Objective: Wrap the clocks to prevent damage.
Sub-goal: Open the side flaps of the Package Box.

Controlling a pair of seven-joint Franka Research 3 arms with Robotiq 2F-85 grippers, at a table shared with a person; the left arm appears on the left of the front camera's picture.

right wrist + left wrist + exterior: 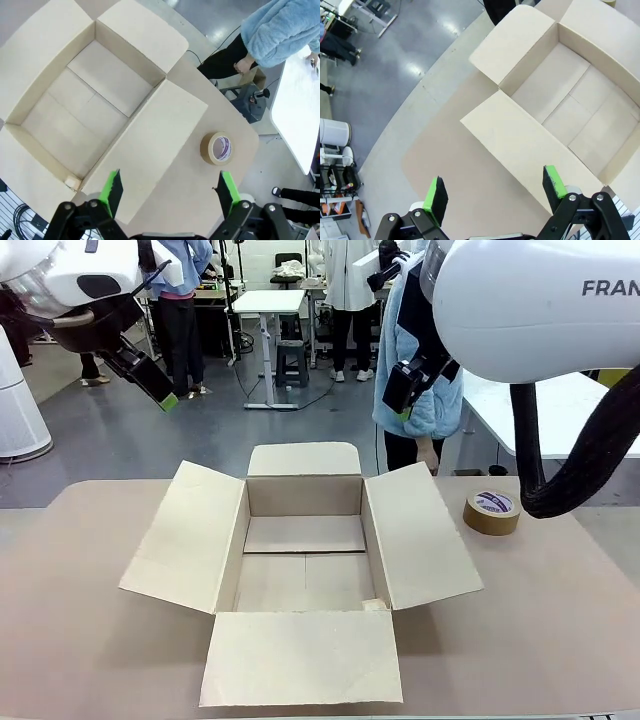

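Observation:
The clocks are out of view. My left gripper (166,396) hangs high above the table's far left, open, with nothing between its green pads (436,194). In its wrist view the left gripper (495,182) looks down on the left flap of the brown cardboard box (570,95). My right gripper (403,405) is raised at the far right, also open and holding nothing. From the right wrist, the right gripper (168,186) hovers over the box's right flap (150,135).
The cardboard box (305,495) stands mid-table with all flaps folded out and bare cardboard inside. A brown tape roll (492,512) (217,148) lies on the table to its right. A person in a light blue fleece (392,370) (280,30) stands at the far edge.

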